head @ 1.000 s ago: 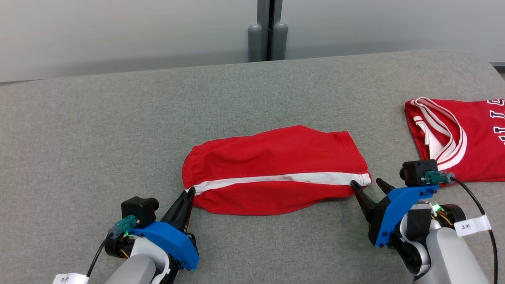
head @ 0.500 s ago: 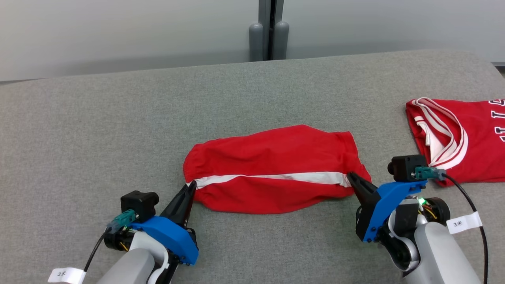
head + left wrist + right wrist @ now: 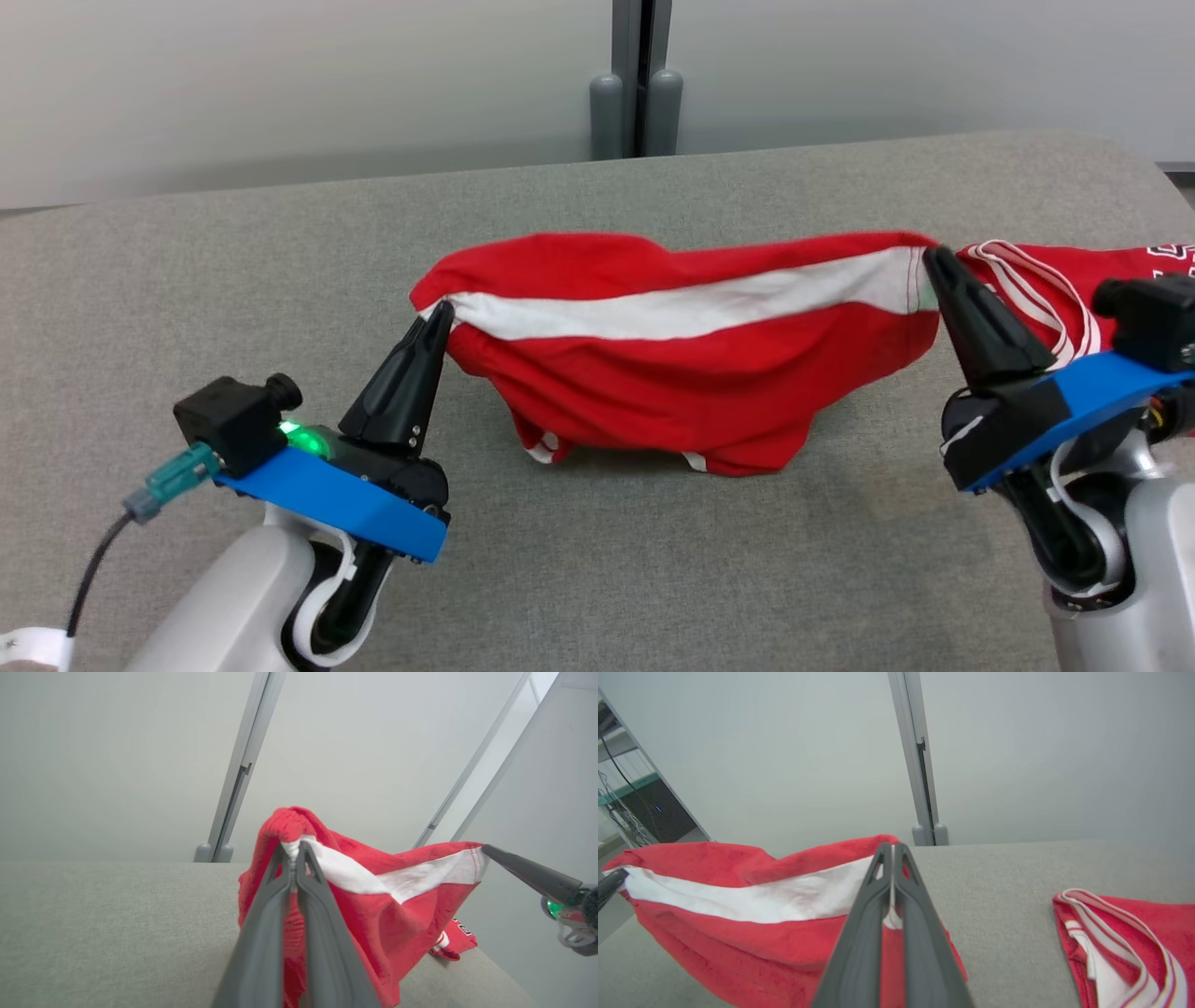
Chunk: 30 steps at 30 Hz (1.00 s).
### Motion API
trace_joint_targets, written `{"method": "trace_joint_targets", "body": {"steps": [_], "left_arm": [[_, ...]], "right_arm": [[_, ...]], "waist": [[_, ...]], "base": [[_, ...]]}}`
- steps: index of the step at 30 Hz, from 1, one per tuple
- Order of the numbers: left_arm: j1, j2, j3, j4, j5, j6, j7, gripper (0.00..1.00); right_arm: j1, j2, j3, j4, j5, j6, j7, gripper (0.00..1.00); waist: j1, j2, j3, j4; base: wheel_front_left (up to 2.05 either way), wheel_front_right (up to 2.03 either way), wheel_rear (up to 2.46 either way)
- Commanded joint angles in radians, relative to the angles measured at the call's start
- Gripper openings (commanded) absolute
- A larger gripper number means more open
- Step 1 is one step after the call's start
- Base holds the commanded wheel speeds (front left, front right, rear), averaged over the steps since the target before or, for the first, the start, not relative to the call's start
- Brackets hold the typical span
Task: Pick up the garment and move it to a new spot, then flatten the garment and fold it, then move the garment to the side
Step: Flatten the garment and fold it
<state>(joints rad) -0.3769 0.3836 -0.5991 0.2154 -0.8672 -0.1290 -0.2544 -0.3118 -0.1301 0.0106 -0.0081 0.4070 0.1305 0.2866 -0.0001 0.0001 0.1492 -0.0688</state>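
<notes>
The left claw (image 3: 437, 313) is pinched shut on the left end of the red shorts (image 3: 691, 392), right on their white stripe (image 3: 672, 313). Left of that claw the grey table (image 3: 187, 271) gives lots of open room, out to its far edge by the wall (image 3: 280, 84). The shorts are in the middle of the table, held up and stretched between both claws. Their belly sags low, and I cannot tell if it touches the table. There is more open room on the near side of them. The right claw (image 3: 934, 257) is pinched shut on the right end of the stripe. Just past it, on the right, a red shirt (image 3: 1060, 266) with white bands lies flat by the table's rounded right edge, in the way on that side. A grey post (image 3: 637, 103) stands at the far wall, behind the middle.
</notes>
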Motion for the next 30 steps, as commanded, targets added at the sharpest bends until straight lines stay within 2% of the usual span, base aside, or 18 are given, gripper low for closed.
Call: {"method": "trace_joint_targets", "body": {"steps": [1,5,8,13,14,15,17,24,26,30], "left_arm": [[-0.010,0.029,0.008,-0.075,-0.039,-0.002,0.024,0.00],[-0.059,0.103,0.044,-0.252,-0.123,0.000,0.130,0.00],[-0.134,0.161,0.083,-0.317,-0.171,0.013,0.228,0.00],[-0.334,0.209,0.132,-0.274,-0.199,0.043,0.359,0.00],[-0.334,0.209,0.132,-0.274,-0.199,0.043,0.359,0.00],[-0.428,0.216,0.142,-0.231,-0.171,0.057,0.387,0.00],[-0.472,0.218,0.146,-0.207,-0.155,0.063,0.394,0.00],[-0.753,0.191,0.164,-0.041,-0.017,0.077,0.327,0.00],[-0.799,0.173,0.168,-0.008,-0.010,0.063,0.297,0.00],[-0.796,0.164,0.145,0.048,0.010,0.030,0.240,0.00]], "right_arm": [[0.001,0.001,-0.007,-0.063,0.029,0.001,0.011,0.00],[-0.066,-0.035,-0.029,-0.198,0.046,0.001,0.058,0.00],[-0.165,-0.062,-0.023,-0.220,0.054,0.001,0.092,0.00],[-0.432,-0.067,0.041,-0.092,0.067,0.001,0.045,0.00],[-0.432,-0.067,0.041,-0.092,0.067,0.001,0.045,0.00],[-0.553,-0.062,0.079,-0.011,0.064,0.001,-0.008,0.00],[-0.609,-0.060,0.097,0.030,0.059,0.001,-0.042,0.00],[-0.926,-0.061,0.156,0.273,-0.013,0.001,-0.371,0.00],[-0.966,-0.072,0.171,0.325,-0.031,0.000,-0.444,0.00],[-0.948,-0.110,0.227,0.419,-0.030,0.000,-0.482,0.00]], "waist": [[0.0001,-0.0001,0.010,0.000],[0.0001,-0.0001,0.050,-0.003],[0.0001,-0.0001,0.098,-0.011],[0.0001,-0.0001,0.213,-0.040],[0.0001,-0.0001,0.213,-0.040],[0.0001,-0.0001,0.259,-0.052],[0.0001,-0.0001,0.279,-0.058],[0.0001,-0.0001,0.358,-0.080],[0.0001,-0.0001,0.366,-0.081],[0.0001,-0.0001,0.366,-0.087]], "base": [[0.00,0.00,0.00],[0.00,0.00,0.00],[0.00,0.00,0.00],[0.00,0.00,0.00],[0.00,0.00,0.00],[0.00,0.00,0.00],[0.00,0.00,0.00],[0.00,0.00,0.00],[0.00,0.00,0.00],[0.00,0.00,0.00]]}}
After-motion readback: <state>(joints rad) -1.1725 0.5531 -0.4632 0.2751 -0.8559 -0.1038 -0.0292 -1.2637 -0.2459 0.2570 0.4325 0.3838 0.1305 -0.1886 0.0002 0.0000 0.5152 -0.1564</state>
